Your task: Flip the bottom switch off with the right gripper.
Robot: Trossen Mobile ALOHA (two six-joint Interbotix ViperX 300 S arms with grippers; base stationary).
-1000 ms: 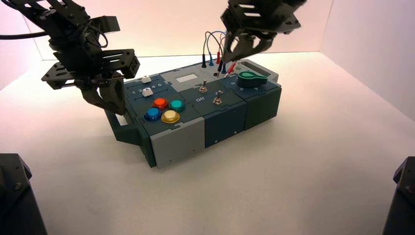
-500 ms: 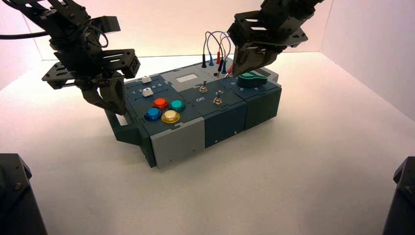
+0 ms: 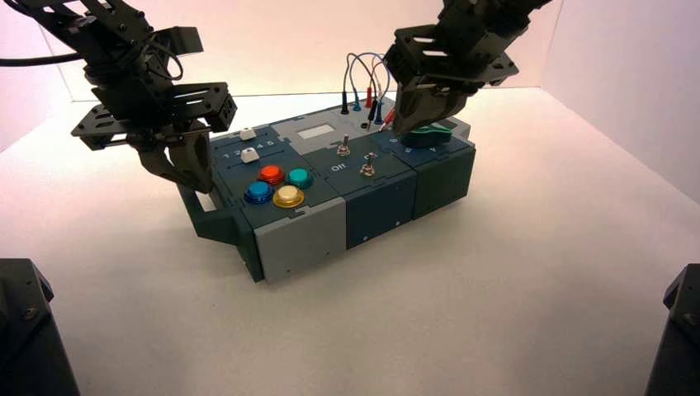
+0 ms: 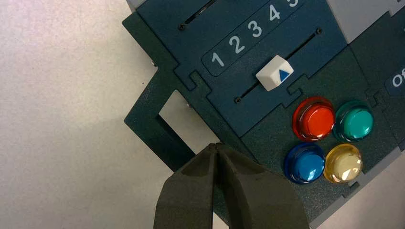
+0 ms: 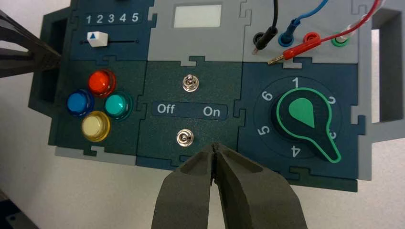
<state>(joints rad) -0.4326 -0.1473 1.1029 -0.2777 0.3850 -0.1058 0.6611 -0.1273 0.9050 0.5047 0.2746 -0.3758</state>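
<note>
The bottom switch (image 5: pixel 184 138) is a small silver toggle on the dark panel under the "Off" and "On" lettering; it also shows at the box's front middle (image 3: pixel 368 170). My right gripper (image 5: pixel 214 145) is shut with nothing in it. Its tips hover above the box, close to the switch on the "On" side and clear of it. In the high view the right gripper (image 3: pixel 399 128) hangs by the green knob (image 3: pixel 425 132). My left gripper (image 3: pixel 202 186) is shut and empty at the box's left end, over the handle cut-out (image 4: pixel 184 117).
A second silver toggle (image 5: pixel 189 82) stands behind the bottom one. Four coloured buttons (image 5: pixel 99 104) and a white slider (image 5: pixel 99 38) lie to the left. Red, blue and black wires (image 3: pixel 367 78) rise at the back. Dark blocks (image 3: pixel 29 330) sit at the near corners.
The right gripper's fingers have closed, and it has come down a little and forward over the box beside the green knob. The left arm has not moved.
</note>
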